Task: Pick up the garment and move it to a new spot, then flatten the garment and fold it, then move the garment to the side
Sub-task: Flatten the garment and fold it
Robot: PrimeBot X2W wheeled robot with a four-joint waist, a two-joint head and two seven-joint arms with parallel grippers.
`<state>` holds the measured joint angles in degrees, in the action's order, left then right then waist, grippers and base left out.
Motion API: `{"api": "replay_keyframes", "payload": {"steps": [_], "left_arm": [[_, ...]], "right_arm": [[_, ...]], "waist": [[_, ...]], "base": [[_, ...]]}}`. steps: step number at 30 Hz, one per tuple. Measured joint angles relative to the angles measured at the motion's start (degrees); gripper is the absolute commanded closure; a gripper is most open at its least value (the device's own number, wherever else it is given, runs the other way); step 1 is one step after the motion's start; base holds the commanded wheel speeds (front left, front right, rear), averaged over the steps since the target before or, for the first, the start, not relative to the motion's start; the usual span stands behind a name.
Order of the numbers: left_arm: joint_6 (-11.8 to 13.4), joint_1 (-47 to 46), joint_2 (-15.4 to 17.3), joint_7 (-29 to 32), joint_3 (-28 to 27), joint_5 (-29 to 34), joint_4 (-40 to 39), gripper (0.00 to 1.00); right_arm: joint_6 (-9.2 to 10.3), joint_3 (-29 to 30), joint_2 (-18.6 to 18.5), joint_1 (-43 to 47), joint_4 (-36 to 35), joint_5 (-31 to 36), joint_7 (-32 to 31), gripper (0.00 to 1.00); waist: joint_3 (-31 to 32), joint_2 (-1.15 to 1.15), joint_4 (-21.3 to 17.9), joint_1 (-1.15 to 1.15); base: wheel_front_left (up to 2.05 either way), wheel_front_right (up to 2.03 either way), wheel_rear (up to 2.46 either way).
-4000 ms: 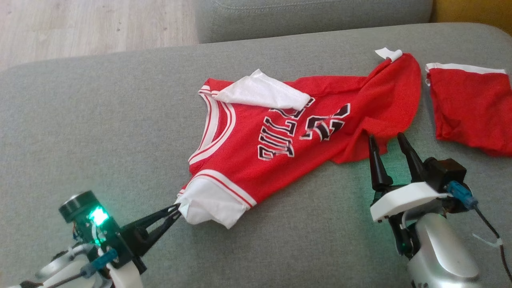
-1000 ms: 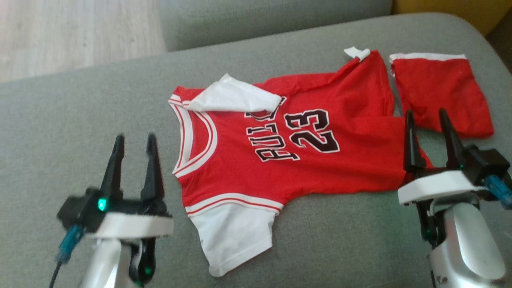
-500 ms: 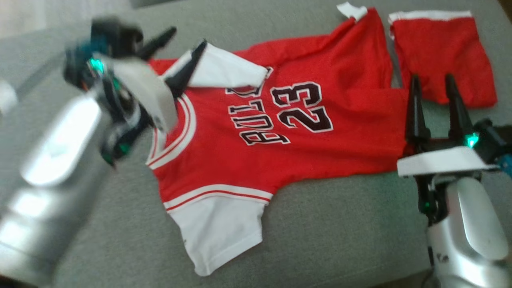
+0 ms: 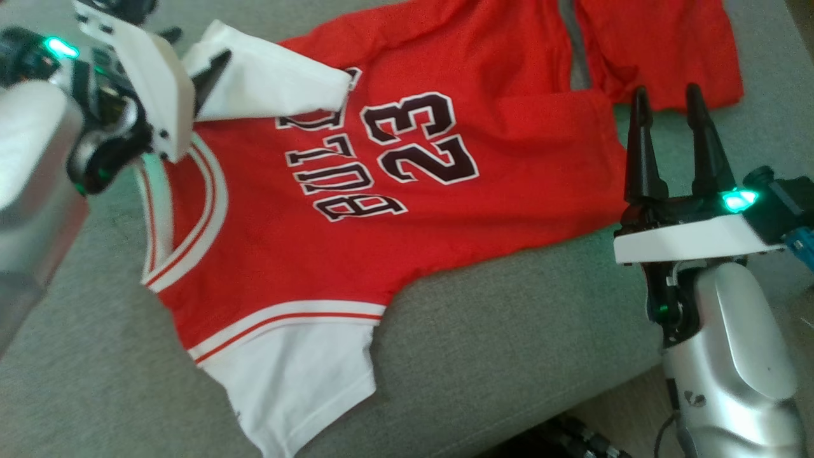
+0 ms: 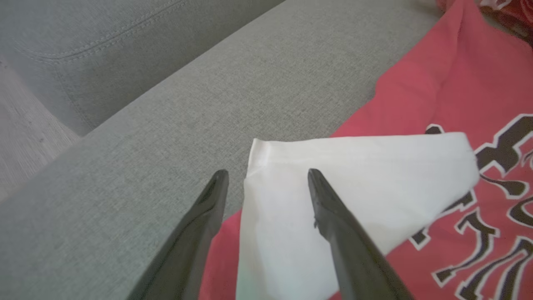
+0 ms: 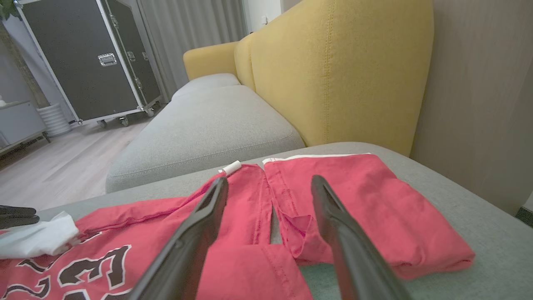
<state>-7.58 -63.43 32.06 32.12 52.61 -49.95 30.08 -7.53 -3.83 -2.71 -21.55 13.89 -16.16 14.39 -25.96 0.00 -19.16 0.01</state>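
Observation:
The garment is a red jersey with black "23" lettering, spread across the grey sofa cushion. One white sleeve lies folded over its chest near the collar, and the other white sleeve lies flat at the near edge. My left gripper is open at the upper left. In the left wrist view the left gripper straddles the corner of the folded sleeve. One finger is over white cloth, the other over the cushion. My right gripper stands open by the jersey's hem, holding nothing.
Red shorts lie just beyond the jersey's hem, and the right gripper points toward these shorts. The cushion's edge drops to floor at the lower right. A yellow backrest, another grey cushion and a black case stand beyond.
The head camera has dipped closer. My left arm swung from the lower left up to the folded sleeve. Earlier it let go of the near sleeve. The right gripper stayed open by the hem.

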Motion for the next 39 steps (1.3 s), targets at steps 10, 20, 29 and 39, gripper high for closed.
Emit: {"api": "replay_keyframes", "payload": {"steps": [10,20,29,39], "left_arm": [[0.0,-5.11,0.45,-1.02,4.42,-2.6,5.41,0.0],[0.0,-6.71,0.62,-0.68,7.46,-8.0,5.91,1.0],[1.09,-8.9,1.52,-14.68,8.37,-4.77,10.44,1.0],[8.82,-18.87,2.21,-33.7,5.76,4.39,24.76,1.0]], "right_arm": [[0.0,-1.35,0.01,-0.37,-0.45,-1.01,0.01,0.0],[0.0,-1.35,0.01,-0.37,-0.44,-1.0,0.01,0.0],[0.0,-1.16,0.01,-0.42,-0.14,-0.57,0.01,0.0],[0.0,-1.29,0.01,-0.73,-0.18,-0.4,0.01,0.0]], "waist": [[-3.43,0.0,-3.31,-0.01],[-3.71,0.0,-3.84,-0.01],[-4.1,0.0,-3.13,-0.01],[-5.04,0.0,-3.02,-0.01]], "base": [[0.0,0.0,0.0],[0.0,0.0,0.0],[0.0,0.0,0.0],[0.0,0.0,0.0]]}}
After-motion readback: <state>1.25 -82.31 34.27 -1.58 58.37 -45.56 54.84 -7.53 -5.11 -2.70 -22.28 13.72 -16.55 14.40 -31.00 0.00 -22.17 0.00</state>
